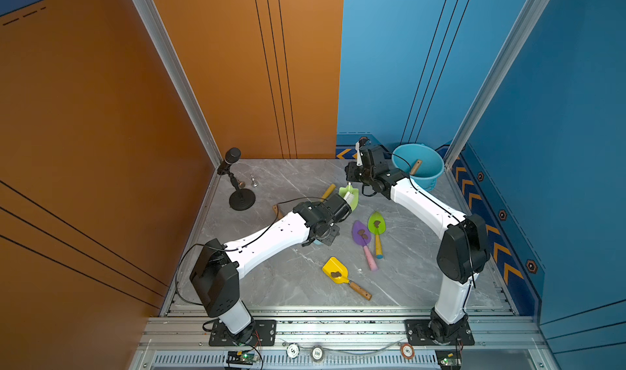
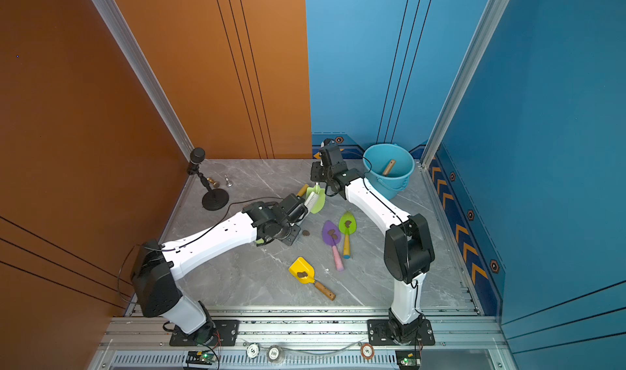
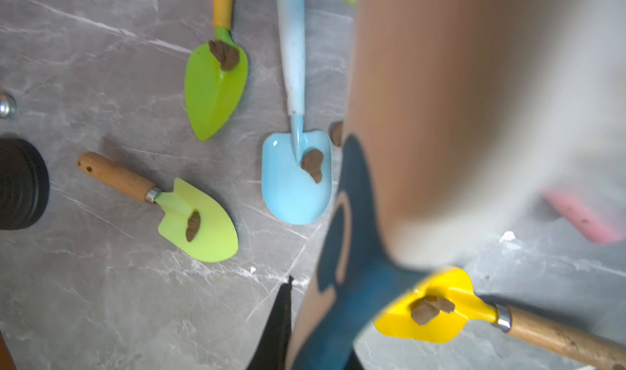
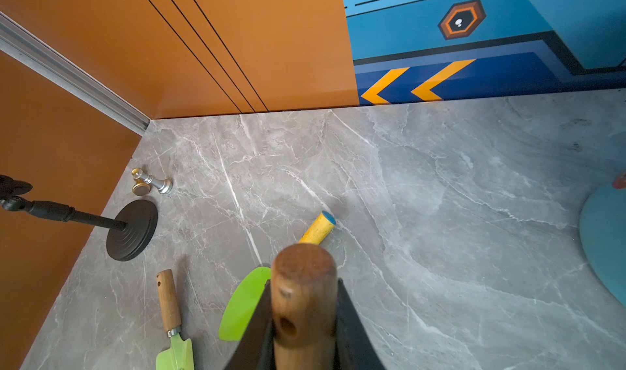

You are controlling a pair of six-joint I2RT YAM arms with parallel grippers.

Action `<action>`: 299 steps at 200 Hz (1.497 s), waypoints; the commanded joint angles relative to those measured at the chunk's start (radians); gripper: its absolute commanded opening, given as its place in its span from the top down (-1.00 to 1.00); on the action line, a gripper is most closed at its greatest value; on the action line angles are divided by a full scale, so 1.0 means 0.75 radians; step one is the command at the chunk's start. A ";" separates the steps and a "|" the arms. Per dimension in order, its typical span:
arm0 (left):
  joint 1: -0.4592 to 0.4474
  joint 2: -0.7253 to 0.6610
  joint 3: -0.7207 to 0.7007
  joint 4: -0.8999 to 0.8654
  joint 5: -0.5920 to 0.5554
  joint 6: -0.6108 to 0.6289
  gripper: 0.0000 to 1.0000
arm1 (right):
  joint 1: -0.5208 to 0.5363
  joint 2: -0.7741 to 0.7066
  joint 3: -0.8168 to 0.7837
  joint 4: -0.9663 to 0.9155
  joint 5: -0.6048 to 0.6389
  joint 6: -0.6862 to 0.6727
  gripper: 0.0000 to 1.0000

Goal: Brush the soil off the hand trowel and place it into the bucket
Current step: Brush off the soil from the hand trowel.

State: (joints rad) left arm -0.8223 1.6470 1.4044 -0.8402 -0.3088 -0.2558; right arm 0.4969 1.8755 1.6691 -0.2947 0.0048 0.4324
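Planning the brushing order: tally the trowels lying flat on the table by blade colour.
Green trowels: 3
Light-blue trowel: 1
Yellow trowel: 1
Purple trowel: 1
Total: 6, leaving out the held trowel in the right hand and the wooden handle in the bucket.

2 white arms (image 1: 271,234) (black joints (image 1: 462,249), cables (image 1: 440,206))
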 commanded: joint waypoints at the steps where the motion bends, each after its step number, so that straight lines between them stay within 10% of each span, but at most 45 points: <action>1: 0.055 0.086 0.048 0.043 -0.039 0.103 1.00 | 0.012 -0.017 0.040 -0.007 0.009 -0.029 0.72; 96: -0.150 0.030 -0.047 -0.058 -0.045 0.132 1.00 | 0.002 -0.004 0.143 -0.047 0.028 -0.093 0.72; 215: -0.027 0.193 0.111 -0.037 -0.177 0.264 1.00 | -0.001 -0.104 0.136 -0.080 -0.057 -0.138 0.71; 265: -0.082 0.019 0.031 -0.077 0.114 0.213 1.00 | -0.110 -0.034 0.335 -0.098 -0.164 -0.137 0.71; 299: 0.120 -0.148 0.092 -0.055 0.472 0.122 1.00 | -0.164 -0.034 0.368 -0.024 -0.363 -0.158 0.69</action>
State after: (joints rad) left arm -0.8547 1.6600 1.4246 -0.8879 -0.1940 -0.0990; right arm 0.3969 1.8519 1.9224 -0.3656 -0.1188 0.3290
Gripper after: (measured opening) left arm 0.128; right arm 0.237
